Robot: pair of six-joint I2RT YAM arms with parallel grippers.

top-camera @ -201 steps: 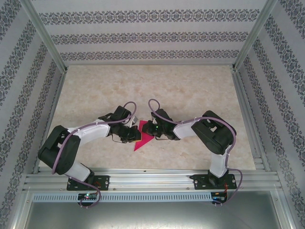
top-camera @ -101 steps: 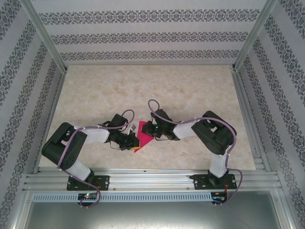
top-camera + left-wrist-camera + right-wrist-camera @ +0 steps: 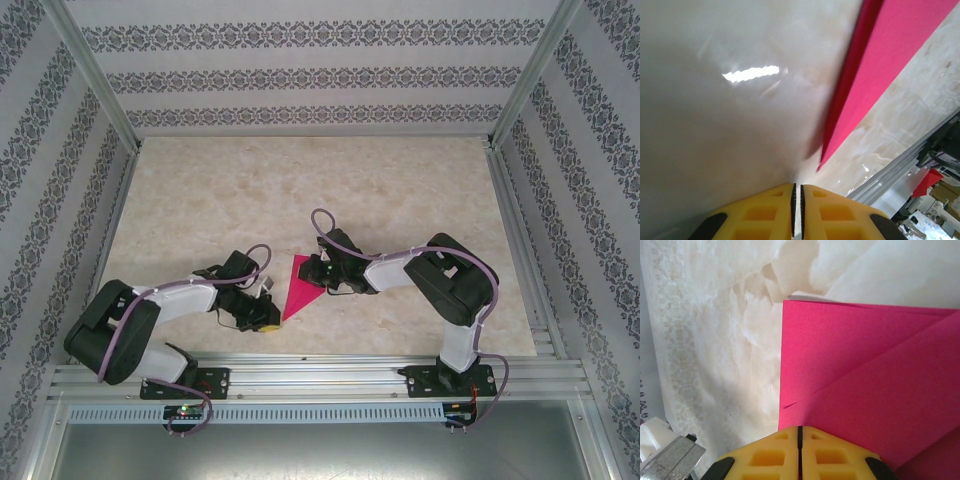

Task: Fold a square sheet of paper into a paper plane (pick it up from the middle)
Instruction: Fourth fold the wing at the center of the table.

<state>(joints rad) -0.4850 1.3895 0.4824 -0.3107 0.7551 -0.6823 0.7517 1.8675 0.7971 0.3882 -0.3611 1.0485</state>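
The square sheet of paper [image 3: 300, 288] is magenta-pink and plain, folded into a pointed triangular shape with a diagonal flap over a lower layer. One straight edge sits beneath the closed tips of the right pincer [image 3: 800, 429]. Its sharp tip lies just ahead and to the right of the left pincer [image 3: 797, 186], apart from it.

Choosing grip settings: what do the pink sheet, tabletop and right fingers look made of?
The pink sheet: thin matte paper, holding sharp creases. The tabletop: glossy, marble-patterned, likely laminate; it mirrors a light. The right fingers: yellow, matte, probably moulded plastic or rubber, with square recesses.
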